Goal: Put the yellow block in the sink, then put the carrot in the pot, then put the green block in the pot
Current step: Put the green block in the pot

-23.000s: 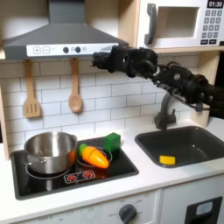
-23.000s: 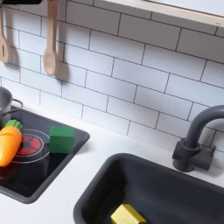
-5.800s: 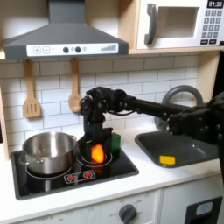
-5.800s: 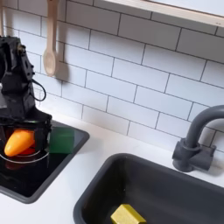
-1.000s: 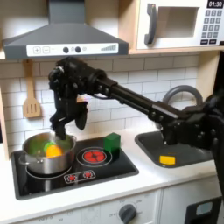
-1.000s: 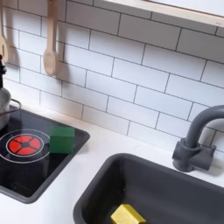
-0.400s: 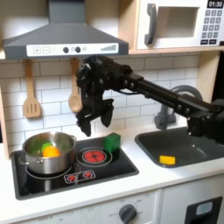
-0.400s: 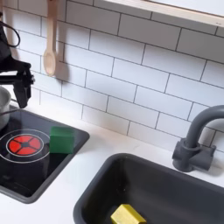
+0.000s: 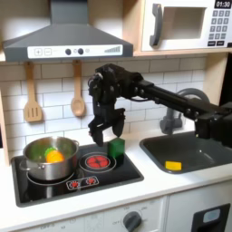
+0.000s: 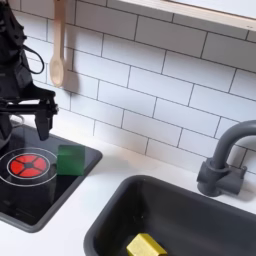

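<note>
My tool hangs with fingers apart above the green block; it looks light and rigid, so I'd pinch two opposite flat sides.

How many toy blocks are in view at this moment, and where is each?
2. The yellow block lies in the sink. The green block sits on the stovetop beside the red burner, just below the open gripper. None seem hidden.
</note>
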Controlling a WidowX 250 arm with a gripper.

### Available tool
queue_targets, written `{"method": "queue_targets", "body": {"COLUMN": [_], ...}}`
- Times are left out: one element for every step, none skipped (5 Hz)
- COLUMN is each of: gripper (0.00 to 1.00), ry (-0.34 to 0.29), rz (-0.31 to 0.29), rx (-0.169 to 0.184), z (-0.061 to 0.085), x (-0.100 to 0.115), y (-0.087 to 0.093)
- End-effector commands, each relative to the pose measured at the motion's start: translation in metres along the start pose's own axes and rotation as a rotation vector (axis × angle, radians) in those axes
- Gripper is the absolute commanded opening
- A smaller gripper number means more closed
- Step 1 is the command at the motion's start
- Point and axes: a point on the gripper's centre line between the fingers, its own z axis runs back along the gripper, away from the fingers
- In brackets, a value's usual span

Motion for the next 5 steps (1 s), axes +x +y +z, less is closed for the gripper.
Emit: {"method": "queue_targets", "body": {"gripper": [1.00,1.00,1.00,1.00,1.00], "ry": [0.005,0.024,0.055,0.051,0.051], "rz": [0.017,0.019,0.008,0.008,0.007], "rx": [-0.010,-0.005,-0.010,-0.010,-0.010], "z": [-0.0015,-0.0068,-0.0052,-0.0033,-0.0030], "x": [-0.0007,-0.0031,-0.0054,-0.0078,-0.0077], "y": [-0.0146,-0.0174,-0.0188,-0.0189,-0.0190]}}
